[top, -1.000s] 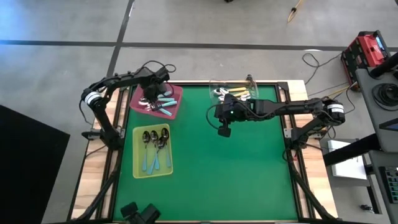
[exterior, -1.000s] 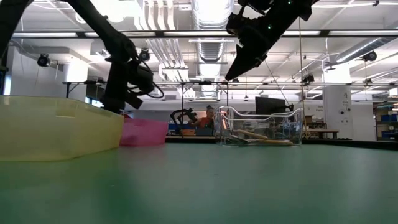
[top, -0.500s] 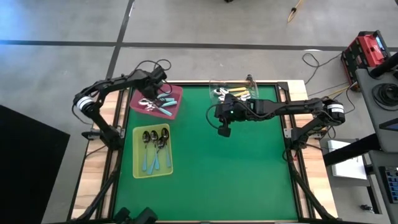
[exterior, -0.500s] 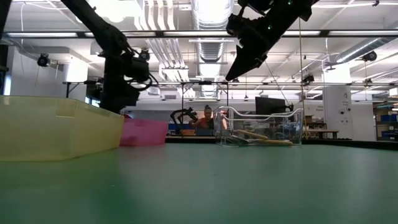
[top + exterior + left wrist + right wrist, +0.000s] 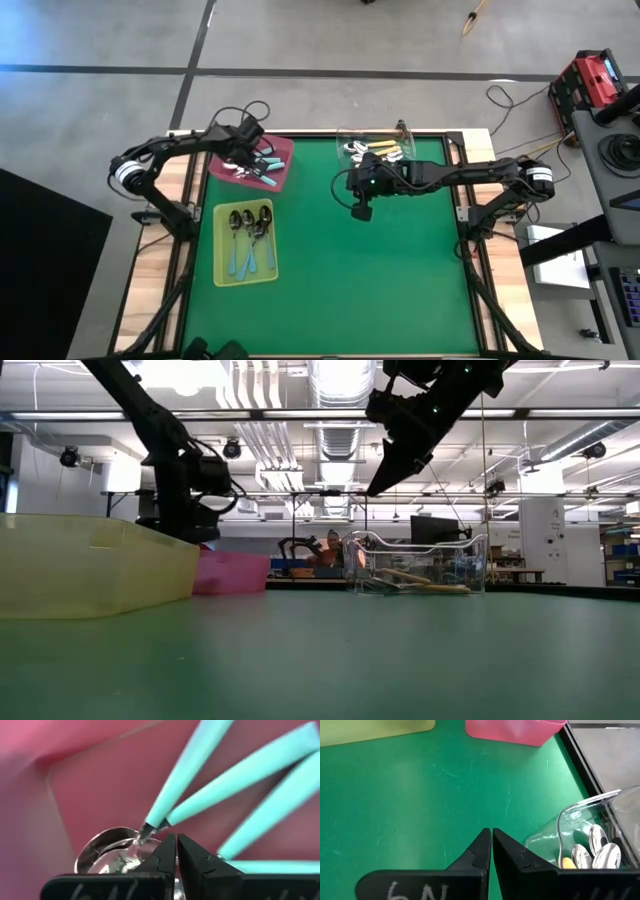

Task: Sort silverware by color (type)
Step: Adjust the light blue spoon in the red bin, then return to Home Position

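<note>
High view: left tool (image 5: 246,148), pressed together and empty, sits over the pink tray (image 5: 283,178) just above the teal spoons (image 5: 262,166), whose handles fan away from it; right tool (image 5: 360,211), also pressed together, hovers over the green mat, farther off

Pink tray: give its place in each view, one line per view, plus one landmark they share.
High view: pink tray at the mat's far-left corner, under the left tool.
Low view: left of centre, its wall showing behind the yellow tray.
Left wrist view: its floor fills the picture, under teal spoons.
Right wrist view: its wall at the top edge.
Shared landmark: the green mat, except in the left wrist view.
</note>
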Controlling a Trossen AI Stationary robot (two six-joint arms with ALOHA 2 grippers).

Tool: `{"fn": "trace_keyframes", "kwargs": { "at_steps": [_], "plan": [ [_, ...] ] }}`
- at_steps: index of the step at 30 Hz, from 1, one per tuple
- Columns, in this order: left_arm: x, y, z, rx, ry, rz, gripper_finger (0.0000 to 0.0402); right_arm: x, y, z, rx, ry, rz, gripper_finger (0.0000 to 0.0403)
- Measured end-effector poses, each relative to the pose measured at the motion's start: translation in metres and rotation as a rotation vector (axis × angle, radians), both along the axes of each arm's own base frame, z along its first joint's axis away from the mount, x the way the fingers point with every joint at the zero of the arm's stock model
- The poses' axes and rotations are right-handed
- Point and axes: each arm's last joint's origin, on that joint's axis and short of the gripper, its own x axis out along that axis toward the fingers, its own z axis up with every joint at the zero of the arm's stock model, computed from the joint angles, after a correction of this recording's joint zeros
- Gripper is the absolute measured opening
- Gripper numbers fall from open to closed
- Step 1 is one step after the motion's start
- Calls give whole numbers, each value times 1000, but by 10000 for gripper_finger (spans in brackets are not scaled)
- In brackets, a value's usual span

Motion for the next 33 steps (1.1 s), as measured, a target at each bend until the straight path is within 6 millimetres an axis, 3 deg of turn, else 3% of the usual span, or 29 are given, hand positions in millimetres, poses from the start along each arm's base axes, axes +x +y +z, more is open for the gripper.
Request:
{"fn": "trace_keyframes", "kwargs": {
  "at_steps": [10, 22, 27, 33],
  "plan": [
    [2, 6, -13, 34, 90, 1, 0, 0, 0, 1, -13, -2, 7, 9],
    [5, 7, -3, 169, 119, 10, 0, 0, 0, 1, -24, 0, 13, 9],
    [19, -19, 25, 221, -5, -29, 0, 0, 0, 1, -43, 6, 33, 9],
    [36, -91, 73, 354, -238, -220, 0, 4, -1, 6, -87, -42, 82, 9]
  ]
}}
